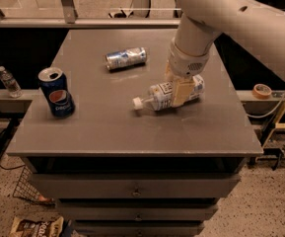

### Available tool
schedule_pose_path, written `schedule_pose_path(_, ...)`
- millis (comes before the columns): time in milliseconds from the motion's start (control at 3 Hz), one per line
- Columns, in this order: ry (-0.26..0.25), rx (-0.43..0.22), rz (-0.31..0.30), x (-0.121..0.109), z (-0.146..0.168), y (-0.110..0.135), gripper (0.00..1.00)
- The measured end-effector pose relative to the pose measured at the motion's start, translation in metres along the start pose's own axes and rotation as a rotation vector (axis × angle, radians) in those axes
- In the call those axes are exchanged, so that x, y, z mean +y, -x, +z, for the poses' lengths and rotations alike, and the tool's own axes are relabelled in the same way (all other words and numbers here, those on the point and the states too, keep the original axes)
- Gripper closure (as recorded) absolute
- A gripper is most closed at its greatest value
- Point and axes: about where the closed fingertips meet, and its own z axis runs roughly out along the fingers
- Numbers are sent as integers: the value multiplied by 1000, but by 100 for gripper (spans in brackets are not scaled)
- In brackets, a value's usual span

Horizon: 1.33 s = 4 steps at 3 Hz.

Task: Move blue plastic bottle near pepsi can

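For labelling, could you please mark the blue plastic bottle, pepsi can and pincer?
blue plastic bottle (158, 97): camera view, label near neck.
pepsi can (59, 97): camera view, logo.
pincer (175, 90): camera view, at bottle's middle.
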Motion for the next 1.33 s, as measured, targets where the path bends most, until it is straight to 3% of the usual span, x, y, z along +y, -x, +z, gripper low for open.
schedule_pose_path(333, -42, -3, 18, -7, -28, 11, 88)
schedule_pose_path(667, -72, -22, 79, -12, -62, 23, 100)
schedule_pose_path(1000, -78, -25, 96, -14, -66, 24, 100)
schedule_pose_path(1333, -69, -20, 157, -15, -60, 23, 100)
